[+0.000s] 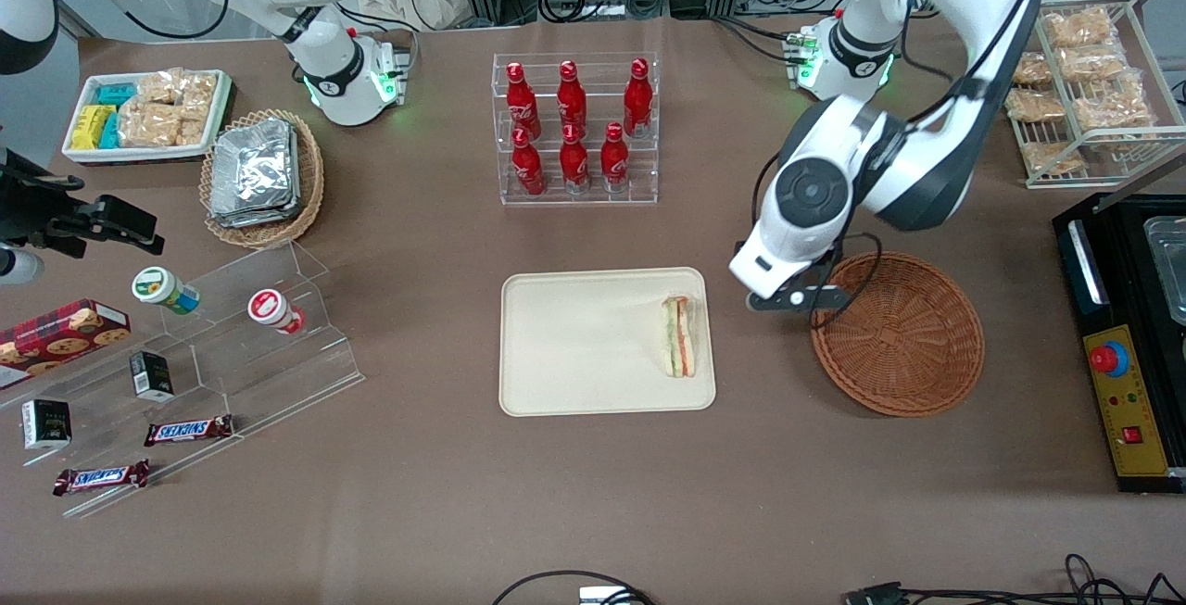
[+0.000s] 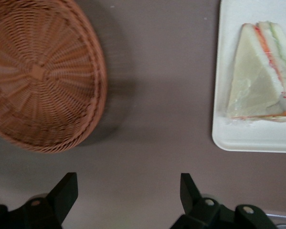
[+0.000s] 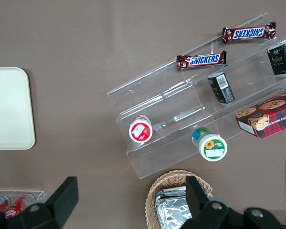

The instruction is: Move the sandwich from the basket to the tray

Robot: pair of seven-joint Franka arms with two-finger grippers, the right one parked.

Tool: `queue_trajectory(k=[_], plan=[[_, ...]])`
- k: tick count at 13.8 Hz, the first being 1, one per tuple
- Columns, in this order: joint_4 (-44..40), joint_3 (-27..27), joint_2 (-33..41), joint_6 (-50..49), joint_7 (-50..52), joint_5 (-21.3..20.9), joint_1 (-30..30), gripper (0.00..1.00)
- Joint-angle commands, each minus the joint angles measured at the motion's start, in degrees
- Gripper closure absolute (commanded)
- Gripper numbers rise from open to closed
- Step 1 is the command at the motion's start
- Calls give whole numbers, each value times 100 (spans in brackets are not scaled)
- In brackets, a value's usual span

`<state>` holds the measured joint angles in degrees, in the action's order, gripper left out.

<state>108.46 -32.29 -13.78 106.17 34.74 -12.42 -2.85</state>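
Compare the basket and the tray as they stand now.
The basket is round, woven, reddish-brown and empty; the tray is rectangular, smooth, cream, and carries the sandwich near its basket-side edge. Both are shallow and sit flat on the table. The open end effector hovers above the gap between them.

front view: high, facing the robots, whole table (image 1: 593, 494)
left wrist view: close, straight down; shares basket (image 2: 42, 71), tray (image 2: 238, 138)
right wrist view: straight down, parked end
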Motion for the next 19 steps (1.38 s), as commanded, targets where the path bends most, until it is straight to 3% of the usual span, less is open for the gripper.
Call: queue_trajectory(k=[1, 7, 10, 19], plan=[[360, -23, 709, -52, -20, 187, -337, 1], [176, 3, 1290, -447, -1240, 599, -1269, 1], [-394, 3, 1212, -895, -1679, 661, -1761, 0], [-668, 108, 957, -879, -2322, 697, -2281, 0]])
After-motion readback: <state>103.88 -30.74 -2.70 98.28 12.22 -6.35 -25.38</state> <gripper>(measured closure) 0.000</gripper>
